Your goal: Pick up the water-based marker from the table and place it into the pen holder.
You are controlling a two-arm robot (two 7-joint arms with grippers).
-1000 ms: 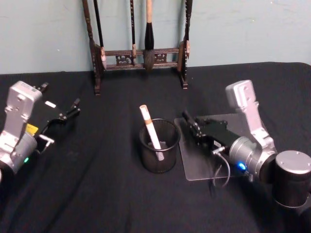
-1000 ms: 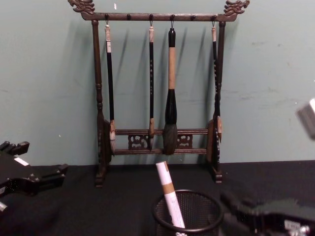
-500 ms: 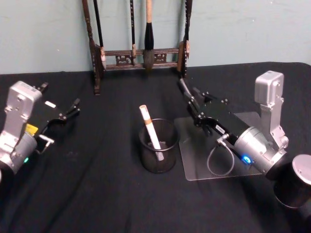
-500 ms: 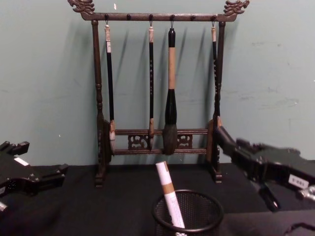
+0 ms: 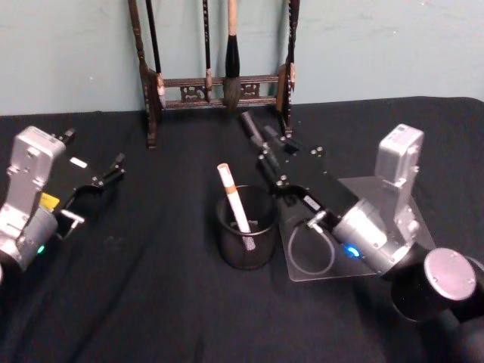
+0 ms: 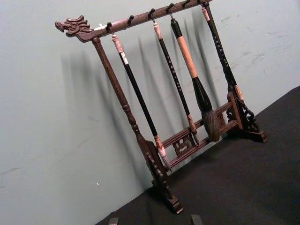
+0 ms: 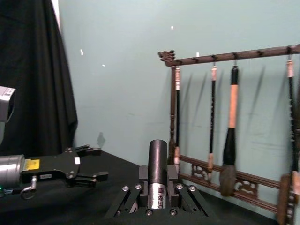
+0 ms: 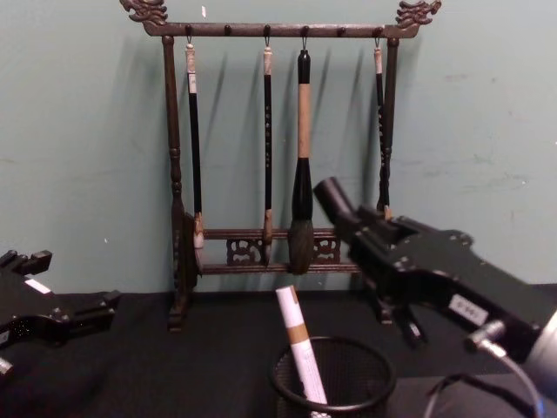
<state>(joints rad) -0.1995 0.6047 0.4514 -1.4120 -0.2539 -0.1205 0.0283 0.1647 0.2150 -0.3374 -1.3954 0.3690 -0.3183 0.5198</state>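
Note:
The pen holder (image 5: 246, 240) (image 8: 352, 376), a round black mesh cup, stands mid-table with a white and orange marker (image 5: 234, 200) (image 8: 298, 344) leaning in it. My right gripper (image 5: 266, 155) (image 8: 359, 228) (image 7: 158, 190) is raised just right of and above the cup. It is shut on a water-based marker (image 5: 250, 128) (image 8: 332, 198) (image 7: 158, 161) with a black cap and silvery barrel. The capped end points up and toward the back wall. My left gripper (image 5: 112, 170) (image 8: 65, 300) (image 7: 91, 164) rests open at the far left.
A dark wooden brush rack (image 5: 219, 82) (image 8: 278, 248) (image 6: 178, 140) (image 7: 234, 173) with hanging brushes stands at the back against the wall. A clear plate (image 5: 296, 246) lies on the black cloth to the right of the cup, under my right arm.
My right gripper rose from the clear plate with the marker and swung left, from low beside the cup to above its right rim. The left arm stayed still.

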